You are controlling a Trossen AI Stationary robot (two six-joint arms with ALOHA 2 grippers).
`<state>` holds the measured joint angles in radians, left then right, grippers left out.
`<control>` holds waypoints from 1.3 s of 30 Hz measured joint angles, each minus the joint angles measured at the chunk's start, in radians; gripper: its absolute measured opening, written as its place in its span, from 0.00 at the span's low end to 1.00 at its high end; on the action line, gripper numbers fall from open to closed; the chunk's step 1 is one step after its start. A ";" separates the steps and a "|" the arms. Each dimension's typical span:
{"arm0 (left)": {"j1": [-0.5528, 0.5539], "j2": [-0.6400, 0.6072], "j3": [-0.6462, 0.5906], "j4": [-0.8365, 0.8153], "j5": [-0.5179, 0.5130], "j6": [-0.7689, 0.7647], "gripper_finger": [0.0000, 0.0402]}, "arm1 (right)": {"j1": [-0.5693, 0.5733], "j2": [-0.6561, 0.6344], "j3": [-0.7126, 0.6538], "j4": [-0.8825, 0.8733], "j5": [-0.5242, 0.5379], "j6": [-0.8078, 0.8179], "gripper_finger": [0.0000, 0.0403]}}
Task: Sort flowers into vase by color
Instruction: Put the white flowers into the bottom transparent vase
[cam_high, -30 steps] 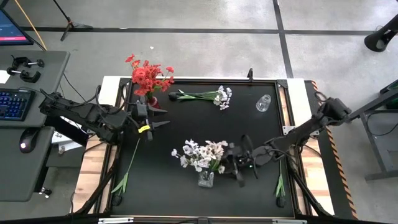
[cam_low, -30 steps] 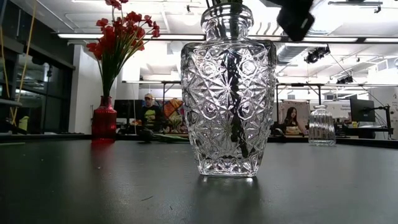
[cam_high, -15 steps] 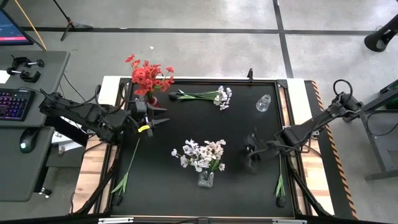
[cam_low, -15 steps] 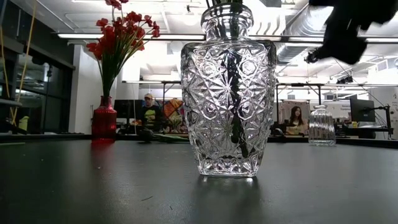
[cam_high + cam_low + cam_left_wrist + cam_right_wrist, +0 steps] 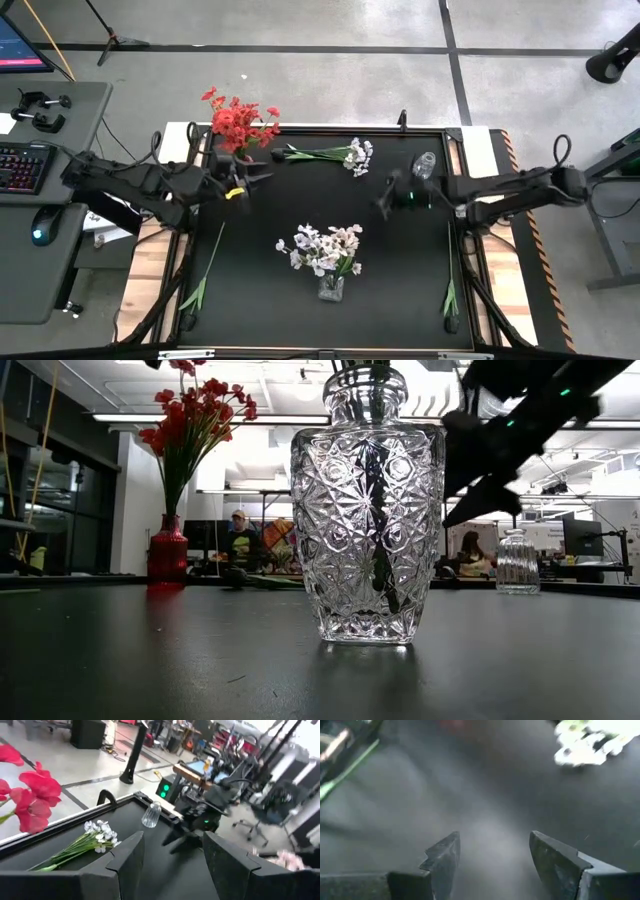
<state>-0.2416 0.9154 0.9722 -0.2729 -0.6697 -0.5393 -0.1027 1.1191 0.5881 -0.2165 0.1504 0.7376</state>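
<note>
Near vase: we see a clear cut-glass vase [image 5: 331, 288] at the near middle of the black table [image 5: 400, 300]; white-blossomed sprays [image 5: 322, 246] already stand in it, their dark stems showing through the glass in the low view [image 5: 375, 510].
Loose stems: 1 green stem [image 5: 207, 265] lies along the table's left edge; another green stem [image 5: 450, 290] lies near the right edge.
Right gripper: our right gripper [image 5: 383, 196] hangs above the table's right centre, between the near vase and a small clear glass bottle-shaped vase [image 5: 424, 165]; its fingers [image 5: 444, 855] are spread wide and we see nothing between them.
Left gripper: our left gripper [image 5: 258, 177] sits at the far left of the table, just beside the red vase; its fingers [image 5: 127, 857] stand well apart, holding nothing.
White spray: 1 white-blossomed spray on green stems [image 5: 335, 154] lies flat near the far edge, between the 2 grippers.
Red flowers: red-blossomed flowers [image 5: 238, 122] stand in a red vase [image 5: 167, 548] at the far left corner.
Room: 2 people sit beyond the table in the low view.
</note>
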 joint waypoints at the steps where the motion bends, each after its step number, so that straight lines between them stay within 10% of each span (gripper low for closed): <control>1: 0.007 0.001 0.000 0.005 0.001 -0.006 0.47 | -0.051 0.000 -0.002 0.020 -0.031 -0.014 0.56; 11: 0.149 0.009 0.000 0.010 0.038 0.045 0.47 | -0.362 0.117 -0.002 0.246 -0.190 0.074 0.56; 20: 0.305 0.082 0.000 0.152 0.375 0.142 0.47 | -0.433 0.394 0.014 0.484 -0.328 0.213 0.56; 39: 0.339 0.166 0.000 0.279 0.430 0.121 0.47 | -0.510 0.792 0.583 0.180 -0.301 -0.115 0.41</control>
<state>0.0978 1.0809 0.9722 0.0063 -0.2393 -0.4179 -0.6124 1.9108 1.1715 -0.0368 -0.1503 0.6225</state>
